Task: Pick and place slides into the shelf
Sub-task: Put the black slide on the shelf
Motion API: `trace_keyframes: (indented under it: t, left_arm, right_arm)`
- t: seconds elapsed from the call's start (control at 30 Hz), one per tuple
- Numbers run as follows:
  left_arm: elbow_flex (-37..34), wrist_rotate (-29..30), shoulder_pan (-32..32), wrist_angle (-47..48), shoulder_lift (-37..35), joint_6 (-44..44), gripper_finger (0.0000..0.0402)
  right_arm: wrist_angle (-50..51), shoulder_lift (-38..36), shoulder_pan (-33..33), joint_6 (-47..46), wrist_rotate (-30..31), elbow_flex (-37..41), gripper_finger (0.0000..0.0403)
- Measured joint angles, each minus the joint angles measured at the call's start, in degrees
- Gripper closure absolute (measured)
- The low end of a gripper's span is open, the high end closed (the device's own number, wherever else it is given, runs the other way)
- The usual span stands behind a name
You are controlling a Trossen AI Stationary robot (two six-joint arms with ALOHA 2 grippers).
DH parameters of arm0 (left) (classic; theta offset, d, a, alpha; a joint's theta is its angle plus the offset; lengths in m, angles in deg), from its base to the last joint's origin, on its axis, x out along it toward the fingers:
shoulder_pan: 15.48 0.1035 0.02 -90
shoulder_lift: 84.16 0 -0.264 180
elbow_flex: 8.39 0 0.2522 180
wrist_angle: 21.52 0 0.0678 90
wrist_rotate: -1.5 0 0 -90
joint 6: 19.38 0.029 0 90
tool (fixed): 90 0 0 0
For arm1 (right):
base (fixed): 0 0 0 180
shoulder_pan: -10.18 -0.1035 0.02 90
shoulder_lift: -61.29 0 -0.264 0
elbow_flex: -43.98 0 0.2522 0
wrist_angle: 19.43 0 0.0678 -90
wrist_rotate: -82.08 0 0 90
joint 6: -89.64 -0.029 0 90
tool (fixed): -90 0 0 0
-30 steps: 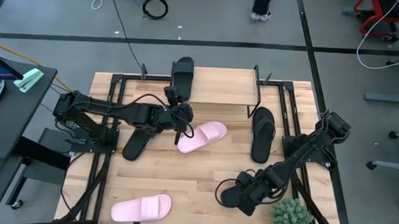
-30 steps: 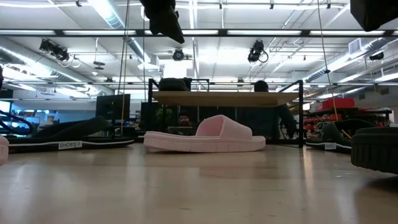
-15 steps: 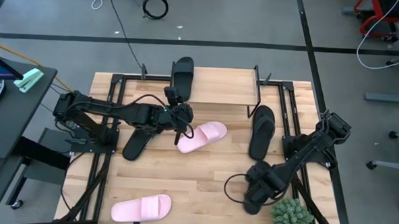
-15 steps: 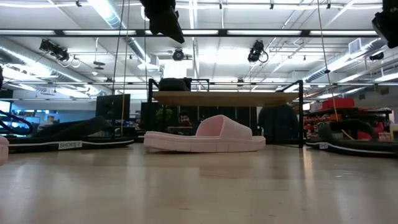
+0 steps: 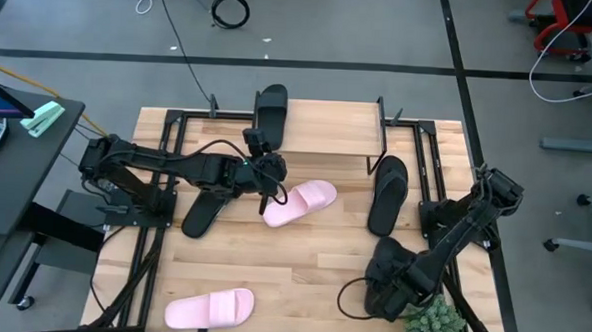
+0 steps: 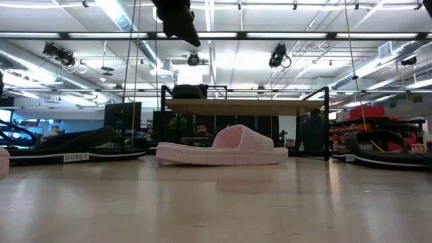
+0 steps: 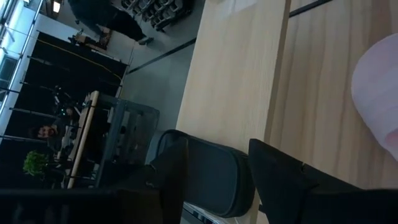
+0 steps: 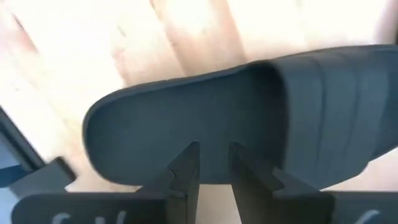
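The table [image 5: 312, 262] is pale wooden planking with a black frame along its edges. At its near edge lies a pink slide [image 5: 210, 307], and near the right corner a spiky green plant [image 5: 431, 324]. Beside the plant the right gripper [image 5: 383, 290] is clamped on the edge of a black slide [image 8: 236, 118], its fingers [image 8: 186, 171] nearly together; this slide is matte, with a ribbed strap and rounded toe. A second ago the gripper and slide were further left, away from the plant.

Mid-table a second pink slide [image 5: 300, 202] lies just right of the left gripper [image 5: 268, 175], which hangs above it with fingers [image 7: 280, 174] apart and empty – it has not moved. One black slide [image 5: 206, 208] lies under the left arm, another [image 5: 389, 195] right of centre – it has shifted slightly left.

At the far edge stands the shelf [image 5: 328, 127], a light board on thin black legs, a black slide [image 5: 270, 109] at its left end. Beyond is grey floor with cables; the low view shows a hall with strip lights and people [image 6: 200, 129] behind the shelf
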Motion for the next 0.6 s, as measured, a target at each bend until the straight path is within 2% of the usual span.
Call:
trace_keyframes:
  t: [0.23,0.37,0.6]
  left_arm:
    - [0.0,0.0,0.0,0.0,0.0,0.0,0.0226]
    - [0.0,0.0,0.0,0.0,0.0,-1.3,0.0224]
    - [0.0,0.0,0.5,0.0,0.0,-1.8,0.0228]
  right_arm:
    - [0.9,0.0,-0.3,5.8,0.8,-3.4,0.0313]
    - [4.3,-0.1,-0.2,6.2,3.6,-4.5,0.0313]
    - [10.7,-0.1,-0.3,4.8,3.8,-3.3,0.0313]
